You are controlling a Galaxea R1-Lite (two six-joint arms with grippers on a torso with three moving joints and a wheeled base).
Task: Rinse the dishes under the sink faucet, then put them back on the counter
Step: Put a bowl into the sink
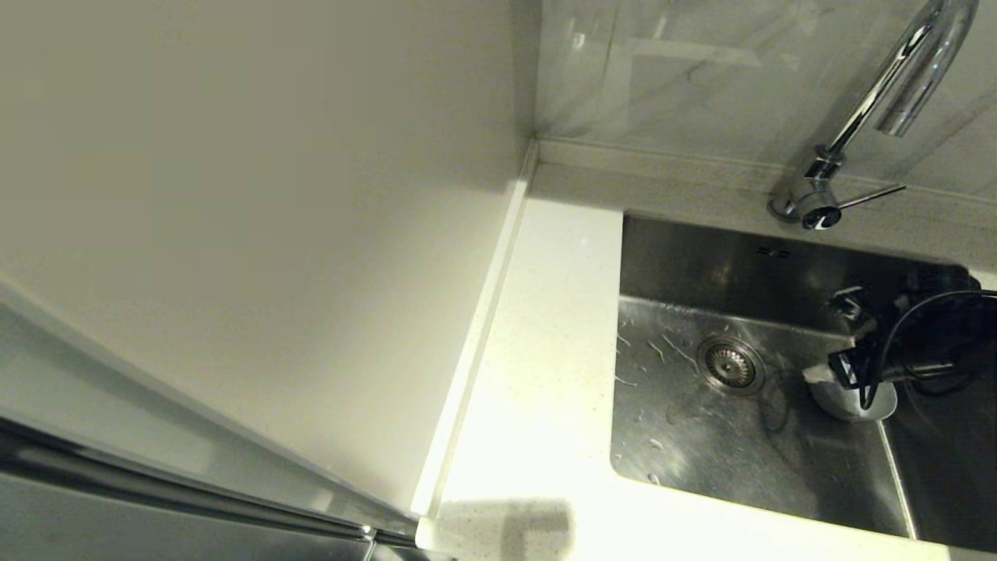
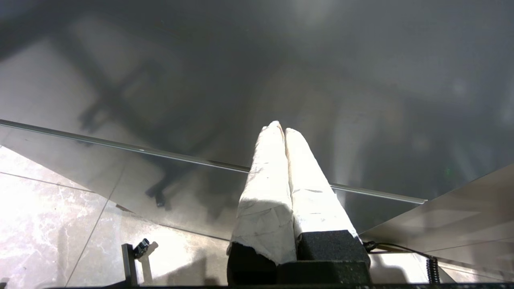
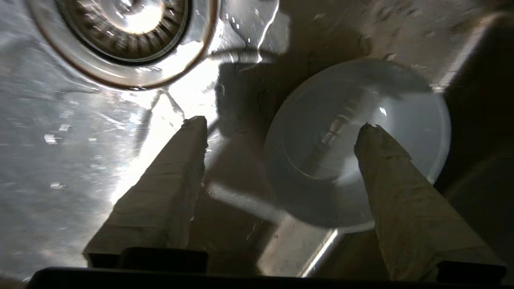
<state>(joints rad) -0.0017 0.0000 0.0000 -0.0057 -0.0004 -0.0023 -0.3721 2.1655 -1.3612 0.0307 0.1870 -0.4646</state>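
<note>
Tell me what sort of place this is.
Most likely a home kitchen: a steel sink with a drain strainer, a chrome faucet behind it, and a white counter alongside.

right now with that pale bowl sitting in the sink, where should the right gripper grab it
Pinch the rim of the bowl from above, one finger inside: it sits upright on the sink floor beside the drain, and the right gripper is open over it.

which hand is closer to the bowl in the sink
Right. The right hand hangs open just above the pale bowl lying on the sink floor. The left hand is shut and parked away from the sink, by a dark panel.
</note>
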